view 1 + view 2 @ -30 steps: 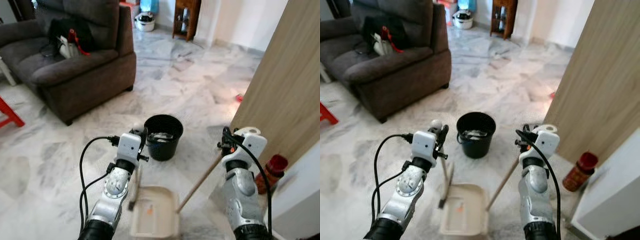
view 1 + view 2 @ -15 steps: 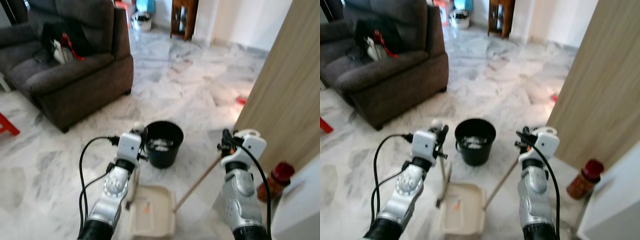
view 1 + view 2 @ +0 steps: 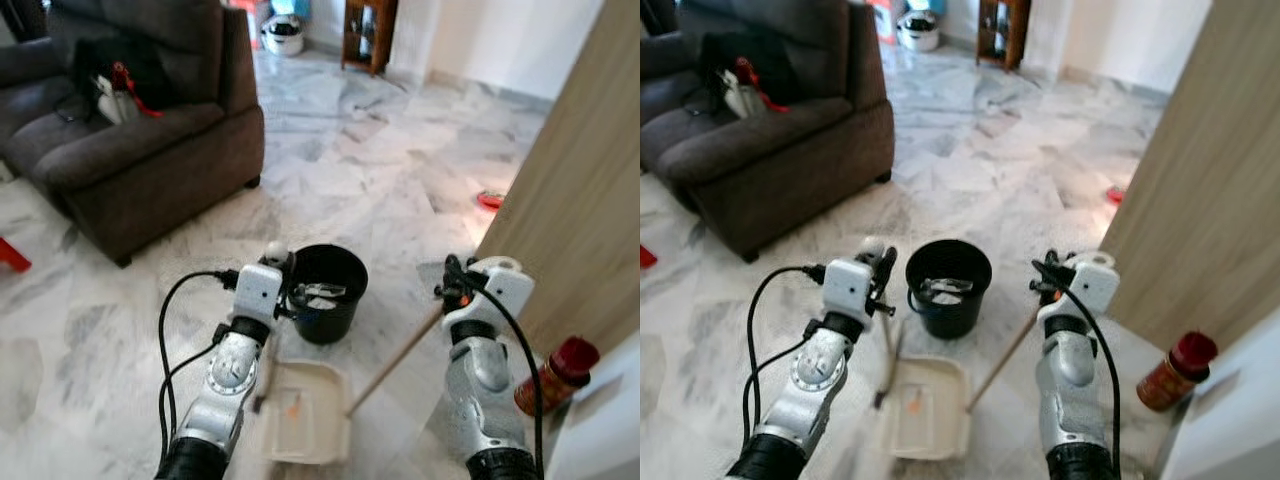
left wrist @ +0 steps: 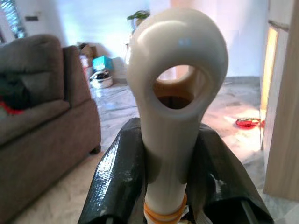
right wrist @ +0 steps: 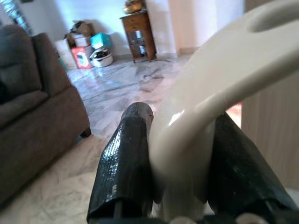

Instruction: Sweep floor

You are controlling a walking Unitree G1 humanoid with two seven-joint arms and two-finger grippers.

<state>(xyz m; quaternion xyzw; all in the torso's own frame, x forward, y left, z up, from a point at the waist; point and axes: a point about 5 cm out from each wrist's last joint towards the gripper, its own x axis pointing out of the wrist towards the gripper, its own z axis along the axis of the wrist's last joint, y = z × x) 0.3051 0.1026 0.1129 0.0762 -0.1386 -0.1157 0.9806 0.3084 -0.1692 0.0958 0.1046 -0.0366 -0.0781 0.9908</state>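
Left wrist view shows the left pincer (image 4: 175,186) clamped on the cream looped top of the broom handle (image 4: 175,84), its fingers (image 4: 117,182) pressed to either side. From the head camera, that handle drops to the marble floor (image 3: 380,170) just beside the cream dustpan (image 3: 300,412). The right pincer (image 5: 180,186) grips the dustpan handle (image 5: 224,79), whose wooden pole (image 3: 395,362) slants down to the pan. A black bucket (image 3: 325,290) stands just beyond the pan, between both pincers.

camera: tilted and shifted (scene slid) | dustpan (image 3: 300,425): now nearer the bucket (image 3: 326,290)
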